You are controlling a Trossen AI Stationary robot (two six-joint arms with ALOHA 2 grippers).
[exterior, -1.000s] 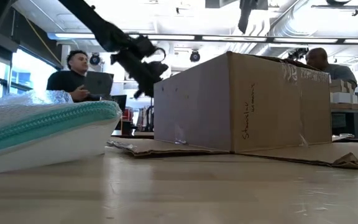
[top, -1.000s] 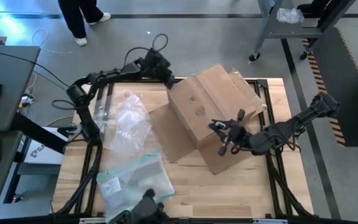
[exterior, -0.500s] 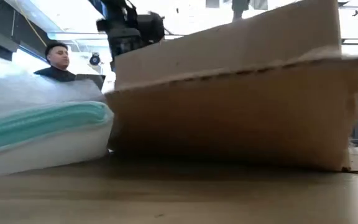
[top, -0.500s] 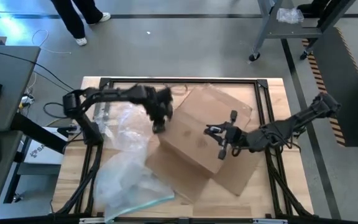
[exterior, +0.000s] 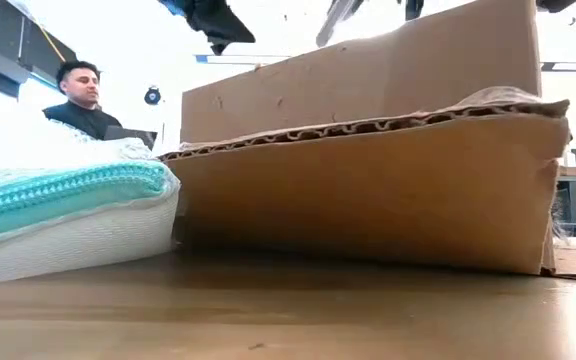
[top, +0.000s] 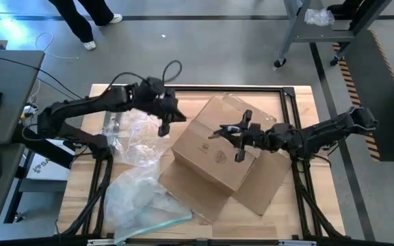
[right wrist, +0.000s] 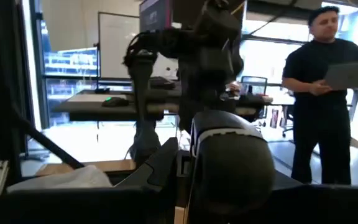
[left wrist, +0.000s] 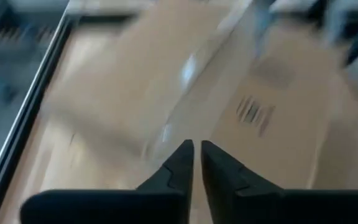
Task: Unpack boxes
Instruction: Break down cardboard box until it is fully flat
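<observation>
High view: the box (top: 224, 147) is flanked by the left gripper (top: 164, 126), fingers nearly closed and empty, and the right gripper (top: 232, 137), fingers nearly closed too; the pouch (top: 142, 205) could be pushed over the desk's (top: 286, 225) edge.

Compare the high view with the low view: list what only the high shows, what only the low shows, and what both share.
Only the high view shows both grippers whole: the left gripper beside the cardboard box, the right gripper above its top, fingers nearly closed, plus the bubble wrap.

Only the low view shows the box's corrugated flap edge and the face of a standing person behind.

Both show the box and the teal-edged pouch.
</observation>
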